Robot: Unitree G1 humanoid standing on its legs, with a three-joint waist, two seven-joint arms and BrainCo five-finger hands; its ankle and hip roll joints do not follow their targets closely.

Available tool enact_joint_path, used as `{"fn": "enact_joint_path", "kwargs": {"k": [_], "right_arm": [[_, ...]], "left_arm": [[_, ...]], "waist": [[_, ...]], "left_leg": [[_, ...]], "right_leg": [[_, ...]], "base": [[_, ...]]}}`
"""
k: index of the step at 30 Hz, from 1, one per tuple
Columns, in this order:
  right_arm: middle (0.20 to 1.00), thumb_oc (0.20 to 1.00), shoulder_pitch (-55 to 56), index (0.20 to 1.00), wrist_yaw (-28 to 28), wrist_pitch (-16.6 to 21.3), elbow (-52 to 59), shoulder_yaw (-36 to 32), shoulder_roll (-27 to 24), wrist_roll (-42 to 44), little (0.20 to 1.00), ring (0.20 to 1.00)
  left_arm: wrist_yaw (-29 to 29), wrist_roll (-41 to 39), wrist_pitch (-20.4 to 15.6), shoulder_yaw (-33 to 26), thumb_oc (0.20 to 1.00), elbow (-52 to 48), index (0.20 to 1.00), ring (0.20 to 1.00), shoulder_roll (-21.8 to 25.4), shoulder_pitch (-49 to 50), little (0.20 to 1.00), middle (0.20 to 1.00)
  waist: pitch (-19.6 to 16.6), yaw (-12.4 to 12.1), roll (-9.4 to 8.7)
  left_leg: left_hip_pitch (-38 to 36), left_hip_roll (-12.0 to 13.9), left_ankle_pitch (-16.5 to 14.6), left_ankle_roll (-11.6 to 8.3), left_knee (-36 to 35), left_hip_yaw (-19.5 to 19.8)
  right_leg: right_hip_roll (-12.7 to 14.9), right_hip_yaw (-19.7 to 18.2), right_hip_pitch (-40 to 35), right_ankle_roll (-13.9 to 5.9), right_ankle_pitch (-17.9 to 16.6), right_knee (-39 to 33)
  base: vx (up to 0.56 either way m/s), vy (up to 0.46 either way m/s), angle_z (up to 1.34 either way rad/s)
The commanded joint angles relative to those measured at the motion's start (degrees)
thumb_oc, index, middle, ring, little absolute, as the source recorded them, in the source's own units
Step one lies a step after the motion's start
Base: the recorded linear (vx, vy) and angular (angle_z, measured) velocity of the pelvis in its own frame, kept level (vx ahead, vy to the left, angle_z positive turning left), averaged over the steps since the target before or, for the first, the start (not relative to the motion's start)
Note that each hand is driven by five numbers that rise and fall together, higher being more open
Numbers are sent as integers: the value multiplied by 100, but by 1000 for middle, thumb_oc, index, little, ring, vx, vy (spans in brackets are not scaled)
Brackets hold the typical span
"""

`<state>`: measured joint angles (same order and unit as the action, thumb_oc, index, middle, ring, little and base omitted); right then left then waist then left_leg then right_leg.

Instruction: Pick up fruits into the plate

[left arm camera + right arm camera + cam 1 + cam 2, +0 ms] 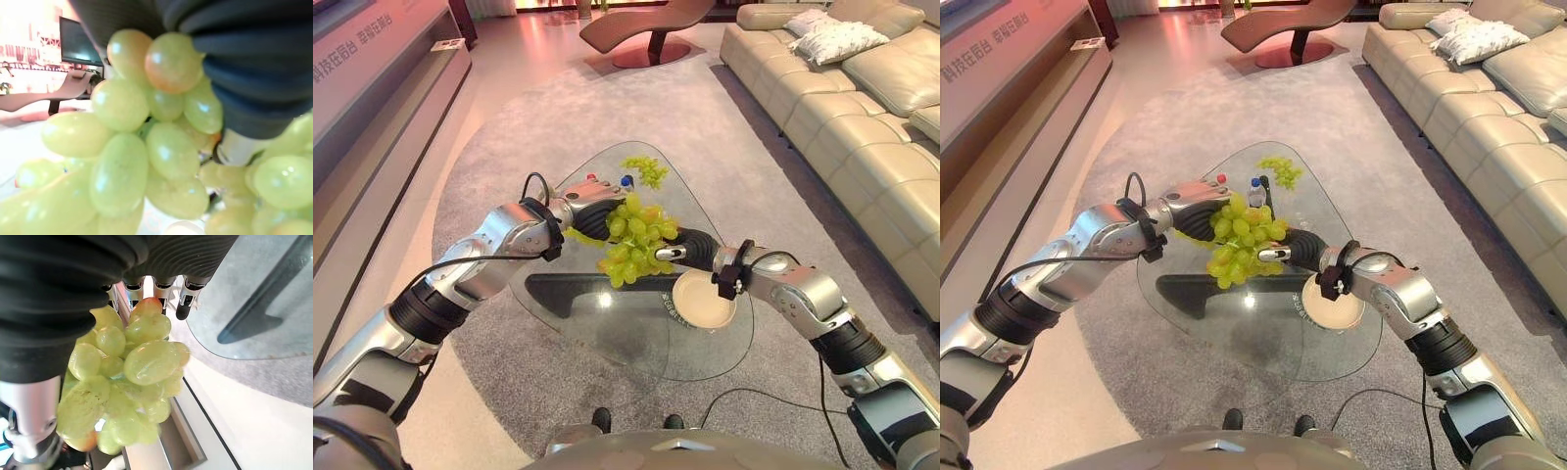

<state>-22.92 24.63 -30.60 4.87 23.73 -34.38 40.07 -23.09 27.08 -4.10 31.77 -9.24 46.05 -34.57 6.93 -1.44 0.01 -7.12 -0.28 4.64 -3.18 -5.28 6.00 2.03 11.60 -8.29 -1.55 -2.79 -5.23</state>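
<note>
Green grapes [634, 240] in a large bunch are held above the glass table [607, 323], with the left hand and the open right hand around them. The left hand [592, 217] is seen at the bunch's far left side under its dark ribbed cover, and the right hand [690, 250] meets it from the right. In the right wrist view the silver fingers [186, 298] are spread at the top of the bunch, with the thumb alongside it, so that hand is open and not yet clamped on the grapes. The left hand's fingers are buried behind the fruit (its wrist view is crowded with grapes), so their state cannot be told. A cream plate [705, 302] lies on the table just below and to the right of the bunch, under the right wrist. A second, smaller grape cluster [646, 171] rests at the table's far edge, with a small bottle [1256, 191] near it. A grey rug [509, 127] is spread beneath the table, and a beige sofa [862, 88] stands to the right.
</note>
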Motion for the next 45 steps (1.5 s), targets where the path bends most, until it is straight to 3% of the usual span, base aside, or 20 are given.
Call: {"fn": "enact_joint_path", "kwargs": {"k": [1, 8, 9, 10, 24, 37, 39, 45], "right_arm": [[1000, 1000, -333, 1000, 81, 131, 567, 126, 208, 447, 1000, 1000], [1000, 1000, -413, 1000, 5, 55, 590, 281, 384, 392, 1000, 1000], [482, 482, -416, 482, -15, 68, 611, 300, 382, 393, 482, 482], [200, 200, -421, 200, -29, 70, 627, 305, 378, 399, 200, 200], [200, 200, -473, 200, -37, 106, 509, 331, 453, 462, 200, 200], [200, 200, -496, 200, -81, 201, 457, 330, 683, 627, 200, 200], [200, 200, -491, 200, -116, 258, 397, 320, 799, 800, 200, 200], [200, 200, -165, 200, -275, 507, 378, 129, 963, 1098, 200, 200]], "left_arm": [[72, 48, -173, 101, 200, -142, 200, 200, -28, -730, 200, 200], [-67, -12, -217, 109, 200, -241, 200, 200, -60, -804, 200, 200], [-66, -25, -208, 113, 200, -265, 200, 200, -48, -808, 200, 200], [-58, -33, -210, 117, 200, -269, 200, 200, -43, -805, 200, 200], [198, 309, -349, 264, 200, 42, 200, 200, -277, -672, 200, 200], [378, 457, -214, 426, 200, 421, 200, 200, -638, -621, 200, 200], [347, 338, -161, 424, 1000, 497, 1000, 1000, -675, -641, 1000, 1000], [279, 83, -22, 202, 1000, 441, 1000, 1000, -664, -348, 1000, 1000]], "waist": [[-271, -65, -173], [-287, -96, -168], [-283, -97, -163], [-282, -95, -164], [-260, -76, -176], [-245, -45, -183], [-242, -52, -177], [-261, -83, -156]], "left_leg": [[-245, -154, -745, 126, 198, -618], [-254, -161, -755, 135, 196, -617], [-255, -164, -757, 136, 197, -613], [-254, -165, -757, 137, 199, -614], [-281, -159, -774, 154, 204, -630], [-299, -141, -797, 172, 207, -663], [-317, -141, -805, 176, 202, -662], [-332, -131, -809, 182, 185, -659]], "right_leg": [[246, -33, -118, -443, 234, 153], [247, -32, -136, -437, 237, 131], [245, -42, -135, -439, 235, 130], [245, -49, -135, -439, 234, 129], [214, -116, -137, -418, 225, 125], [183, -173, -137, -398, 243, 126], [179, -174, -154, -396, 250, 122], [187, -152, -167, -415, 252, 108]], "base": [[0, 0, 0], [0, 0, 0], [0, 0, 0], [0, 0, 0], [0, 0, 0], [0, 0, 0], [0, 0, 0], [0, 0, 0]]}}
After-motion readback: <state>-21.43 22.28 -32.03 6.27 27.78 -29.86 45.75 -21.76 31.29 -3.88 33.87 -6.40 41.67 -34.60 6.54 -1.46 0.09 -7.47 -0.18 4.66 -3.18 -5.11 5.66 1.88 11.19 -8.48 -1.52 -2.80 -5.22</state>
